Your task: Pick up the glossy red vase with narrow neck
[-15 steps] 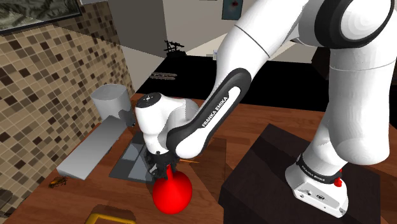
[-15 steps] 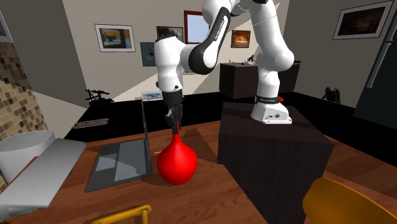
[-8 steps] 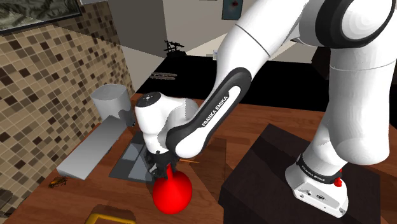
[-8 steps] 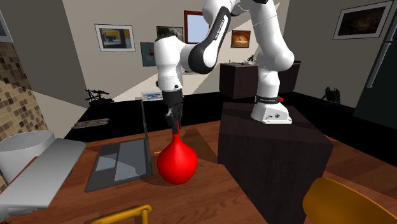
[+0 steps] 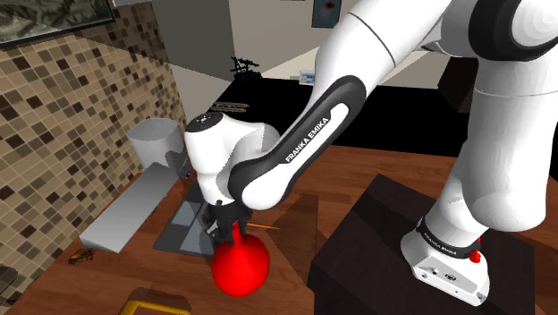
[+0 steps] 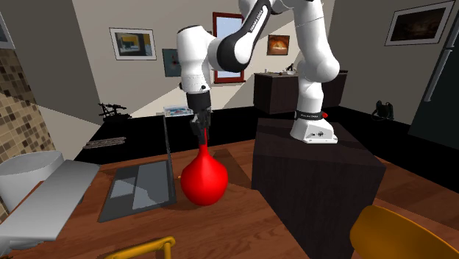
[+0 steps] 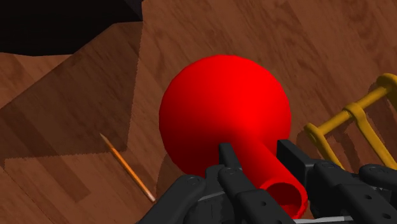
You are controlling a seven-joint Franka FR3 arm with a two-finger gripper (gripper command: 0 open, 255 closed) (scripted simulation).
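The glossy red vase (image 6: pixel 204 176) has a round body and a narrow neck pointing up. It stands upright over the brown wooden table (image 6: pixel 243 228), near the dark stand. My gripper (image 6: pixel 200 126) comes down from above and is shut on the neck. In the wrist view the two black fingers (image 7: pixel 228 160) clasp the red neck (image 7: pixel 266 170) just below its open mouth, with the gripper (image 7: pixel 257 159) around it. In the shoulder view the vase (image 5: pixel 240 267) hangs under the gripper (image 5: pixel 231 228), its neck mostly hidden by the hand.
A flat grey slab (image 6: pixel 140 190) with a thin upright panel lies beside the vase. A grey box and cylinder (image 5: pixel 152 143) sit by the mosaic wall. A pencil (image 7: pixel 127 168) lies on the table. Yellow chair parts (image 7: pixel 350 121) and the stand (image 6: pixel 316 162) are close.
The arm has risen a little, and the vase has gone up with it, still clasped by the neck. It has also shifted slightly toward the shoulder view's left.
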